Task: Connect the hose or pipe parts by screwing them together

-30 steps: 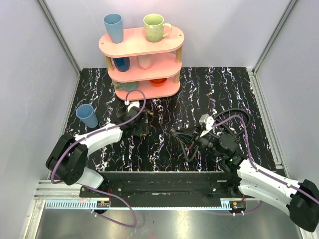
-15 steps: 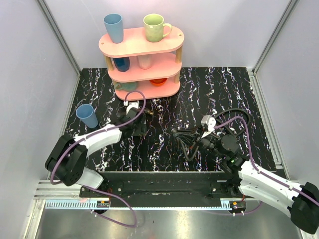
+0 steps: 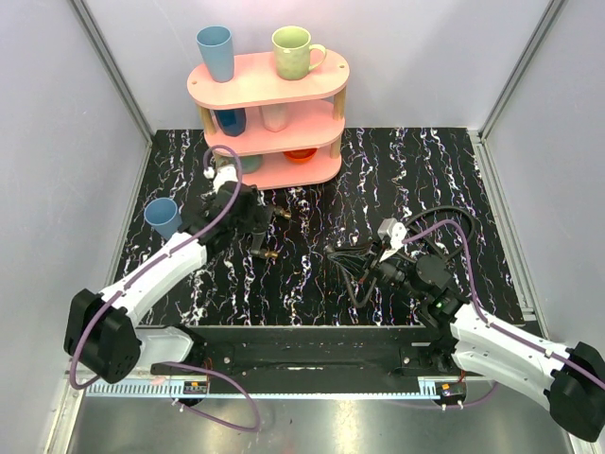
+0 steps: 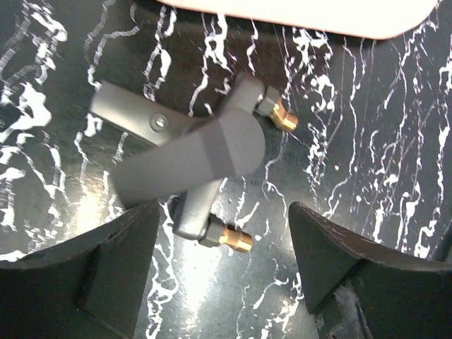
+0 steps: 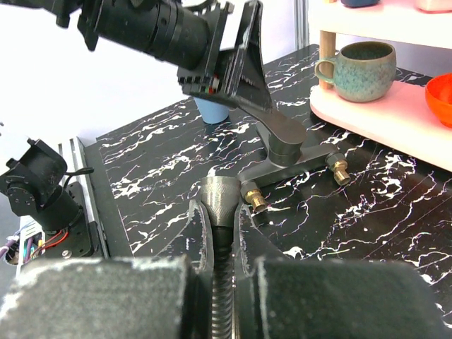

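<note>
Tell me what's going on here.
The right gripper is shut on the metal end of the hose and points it toward the grey fitting. The fitting lies on the table with its brass threaded ends free. The left gripper is open just over the fitting, not closed on it. Nothing is screwed together yet.

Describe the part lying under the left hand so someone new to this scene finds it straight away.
Start at the pink three-tier shelf at the back of the black marbled table. Just in front of its bottom tier, under the open left hand, lies a dark-grey metal fitting. Unlike the blue cup to its left, it is flat and angular, with two brass threaded stubs.
</note>
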Robot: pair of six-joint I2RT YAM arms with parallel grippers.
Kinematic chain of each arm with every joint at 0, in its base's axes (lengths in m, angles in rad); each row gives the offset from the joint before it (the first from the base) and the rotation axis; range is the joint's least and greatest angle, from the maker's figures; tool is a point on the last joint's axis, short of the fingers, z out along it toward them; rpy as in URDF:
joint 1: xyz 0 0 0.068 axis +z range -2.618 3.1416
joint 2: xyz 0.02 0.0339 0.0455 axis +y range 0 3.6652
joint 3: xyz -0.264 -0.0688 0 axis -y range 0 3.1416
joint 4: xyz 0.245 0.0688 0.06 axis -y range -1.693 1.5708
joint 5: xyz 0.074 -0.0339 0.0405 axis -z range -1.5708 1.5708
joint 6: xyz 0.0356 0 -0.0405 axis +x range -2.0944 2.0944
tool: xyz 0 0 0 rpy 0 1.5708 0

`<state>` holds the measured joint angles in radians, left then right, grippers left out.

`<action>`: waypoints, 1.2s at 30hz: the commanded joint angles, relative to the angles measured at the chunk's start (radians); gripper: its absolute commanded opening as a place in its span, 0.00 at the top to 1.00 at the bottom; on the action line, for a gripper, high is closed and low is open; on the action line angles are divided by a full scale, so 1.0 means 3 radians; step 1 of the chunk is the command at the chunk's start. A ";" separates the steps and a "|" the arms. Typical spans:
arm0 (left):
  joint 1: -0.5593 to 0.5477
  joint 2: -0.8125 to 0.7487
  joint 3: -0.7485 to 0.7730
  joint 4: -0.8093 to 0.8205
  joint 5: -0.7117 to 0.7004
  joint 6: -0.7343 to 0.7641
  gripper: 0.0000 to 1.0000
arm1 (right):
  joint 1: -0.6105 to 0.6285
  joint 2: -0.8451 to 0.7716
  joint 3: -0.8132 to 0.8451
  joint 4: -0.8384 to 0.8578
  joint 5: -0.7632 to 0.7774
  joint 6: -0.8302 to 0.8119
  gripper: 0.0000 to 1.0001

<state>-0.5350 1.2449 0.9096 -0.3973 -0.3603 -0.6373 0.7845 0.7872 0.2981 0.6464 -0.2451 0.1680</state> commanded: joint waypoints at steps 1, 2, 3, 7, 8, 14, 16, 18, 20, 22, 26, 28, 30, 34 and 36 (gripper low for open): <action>0.0147 0.0058 0.0413 -0.0087 0.0045 0.0271 0.22 | -0.0012 -0.0042 0.0034 0.0141 0.0019 -0.0054 1.00; 0.0152 0.0094 0.0475 -0.0082 0.0096 0.0379 0.21 | -0.0007 -0.0052 0.0039 0.0121 0.0009 -0.0054 1.00; 0.0162 0.0150 0.0648 -0.0117 0.0142 0.0487 0.21 | -0.0012 -0.0052 0.0039 0.0121 -0.0001 -0.0049 1.00; 0.0188 0.0706 0.1170 -0.0424 0.0255 0.0937 0.21 | -0.0007 -0.0052 0.0070 0.0100 0.0014 -0.0064 1.00; 0.0188 0.0804 0.1262 -0.0470 0.0270 0.0983 0.21 | -0.0007 -0.0052 0.0080 0.0080 0.0009 -0.0069 1.00; 0.0203 0.1454 0.1718 -0.0634 0.0357 0.1132 0.22 | -0.0007 -0.0113 0.0085 0.0003 0.0019 -0.0069 1.00; 0.0229 0.1602 0.1820 -0.0644 0.0428 0.1147 0.23 | -0.0007 -0.0144 0.0100 -0.0038 0.0014 -0.0054 1.00; 0.0234 0.1679 0.1866 -0.0644 0.0551 0.1163 0.24 | -0.0007 -0.0205 0.0106 -0.0079 0.0019 -0.0064 1.00; 0.0234 0.1735 0.1851 -0.0654 0.0587 0.1163 0.25 | -0.0012 -0.0211 0.0095 -0.0094 0.0050 -0.0079 1.00; 0.0234 0.1715 0.1744 -0.0660 0.0577 0.1127 0.26 | -0.0012 -0.0195 0.0090 -0.0094 0.0050 -0.0079 1.00; 0.0224 0.1588 0.1453 -0.0578 0.0710 0.1096 0.30 | -0.0012 -0.0170 0.0100 -0.0079 0.0035 -0.0079 1.00; 0.0229 0.1496 0.1304 -0.0588 0.0761 0.1056 0.34 | -0.0012 -0.0164 0.0106 -0.0084 0.0030 -0.0085 1.00; 0.0229 0.1373 0.1192 -0.0685 0.0761 0.0994 0.39 | -0.0007 -0.0164 0.0100 -0.0084 0.0019 -0.0079 1.00; 0.0219 0.1015 0.0829 -0.0706 0.0721 0.0790 0.43 | -0.0012 -0.0134 0.0090 -0.0043 0.0014 -0.0049 1.00; 0.0214 0.0796 0.0580 -0.0680 0.0675 0.0739 0.44 | -0.0012 -0.0118 0.0116 -0.0043 -0.0006 -0.0049 1.00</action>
<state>-0.4660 1.6100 1.1938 -0.5564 -0.1646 -0.3546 0.7845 0.7448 0.2985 0.5972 -0.2466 0.1604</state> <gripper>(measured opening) 0.577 0.074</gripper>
